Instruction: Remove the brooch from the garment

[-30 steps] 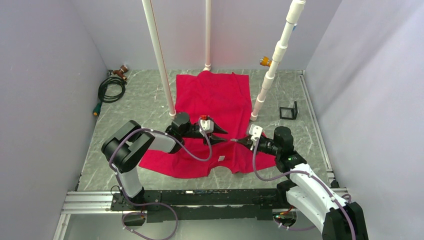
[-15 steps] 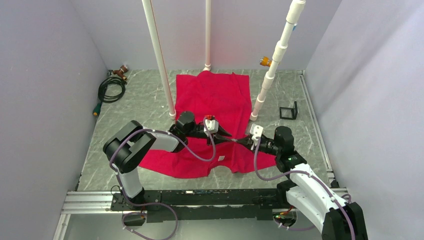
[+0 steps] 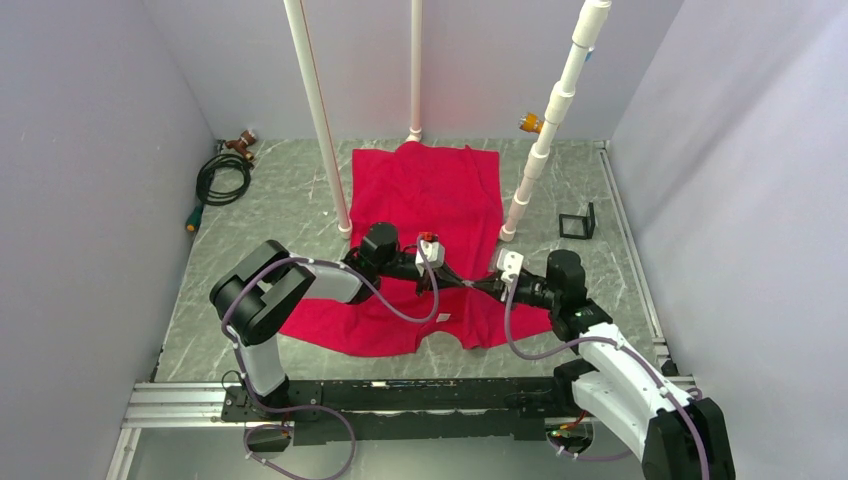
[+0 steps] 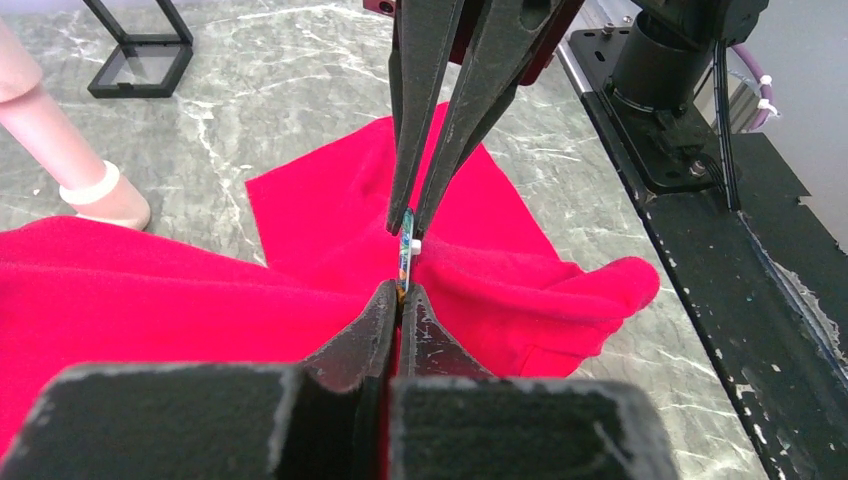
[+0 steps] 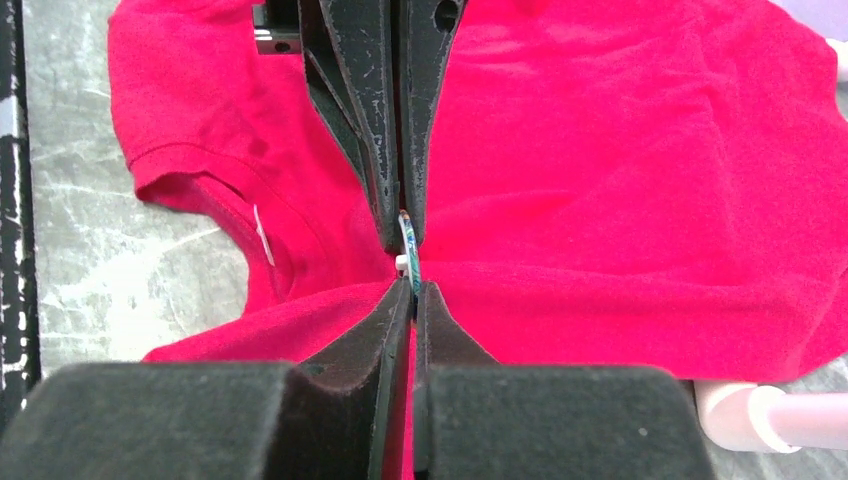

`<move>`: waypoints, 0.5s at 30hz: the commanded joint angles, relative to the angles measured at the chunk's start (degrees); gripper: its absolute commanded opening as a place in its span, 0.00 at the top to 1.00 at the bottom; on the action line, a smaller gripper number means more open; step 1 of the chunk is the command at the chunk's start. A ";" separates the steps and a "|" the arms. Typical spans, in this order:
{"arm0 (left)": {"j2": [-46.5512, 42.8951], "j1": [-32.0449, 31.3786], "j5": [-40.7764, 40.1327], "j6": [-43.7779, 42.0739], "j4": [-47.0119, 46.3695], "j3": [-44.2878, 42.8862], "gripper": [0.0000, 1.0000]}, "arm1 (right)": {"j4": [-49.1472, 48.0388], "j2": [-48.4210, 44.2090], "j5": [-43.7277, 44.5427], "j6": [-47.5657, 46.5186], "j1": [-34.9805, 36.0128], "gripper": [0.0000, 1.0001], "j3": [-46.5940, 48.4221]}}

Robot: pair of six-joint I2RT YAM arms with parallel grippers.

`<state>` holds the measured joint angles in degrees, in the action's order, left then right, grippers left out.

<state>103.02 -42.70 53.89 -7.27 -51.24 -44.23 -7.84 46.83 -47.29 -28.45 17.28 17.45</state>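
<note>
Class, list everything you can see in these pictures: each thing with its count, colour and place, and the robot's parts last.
T-shirt: 1, red, spread across the middle of the table.
brooch: 1, dark greenish, edge-on above the T-shirt, between the two grippers' tips.
label: 1, white, at the T-shirt's neckline.
pipes: 3, white, upright around the T-shirt's far half.
fitting: 1, orange, on the right pipe.
hose: 1, black-green, coiled at far left.
frame: 1, black, far right.
table: 1, grey marbled, under everything.
left gripper: 1, black, shut on the brooch.
right gripper: 1, black, shut on the brooch.
</note>
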 commanded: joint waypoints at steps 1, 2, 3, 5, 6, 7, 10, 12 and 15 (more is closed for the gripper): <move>-0.08 -0.41 2.01 -0.75 0.95 -2.92 1.00 | 4.76 1.72 -1.87 -5.58 -0.39 0.90 2.85; -0.22 -0.47 1.89 -1.00 1.17 -2.84 1.00 | 5.35 1.97 -1.77 -6.27 -0.45 0.87 3.00; -0.33 -0.58 1.84 -1.07 1.23 -2.80 1.00 | 5.96 2.14 -1.71 -6.80 -0.47 0.84 3.15; -0.41 -0.61 2.04 -0.86 0.67 -2.47 1.00 | 7.00 2.21 -1.72 -7.75 -0.41 0.81 3.41; -0.45 -0.70 2.09 -0.94 0.70 -2.37 1.00 | 7.50 2.35 -1.68 -8.30 -0.43 0.79 3.58; -0.45 -0.75 2.00 -1.13 0.90 -2.36 1.00 | 7.64 2.37 -1.66 -8.87 -0.43 0.79 3.70; -0.39 -0.94 2.21 -1.74 2.22 -2.98 1.00 | 9.68 2.30 -1.90 -10.03 -0.49 0.89 3.94; -0.37 -1.18 2.22 -2.44 3.30 -3.35 1.00 | 9.28 2.16 -2.18 -9.67 -0.50 0.95 4.03; -0.21 -1.48 2.06 -3.60 5.25 -3.95 1.00 | 9.37 2.32 -2.66 -9.51 -0.56 0.91 4.53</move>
<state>103.02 -43.44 54.17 -8.97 -47.05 -45.39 0.84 49.12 -47.48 -36.32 16.82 19.38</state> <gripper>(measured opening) 0.022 0.066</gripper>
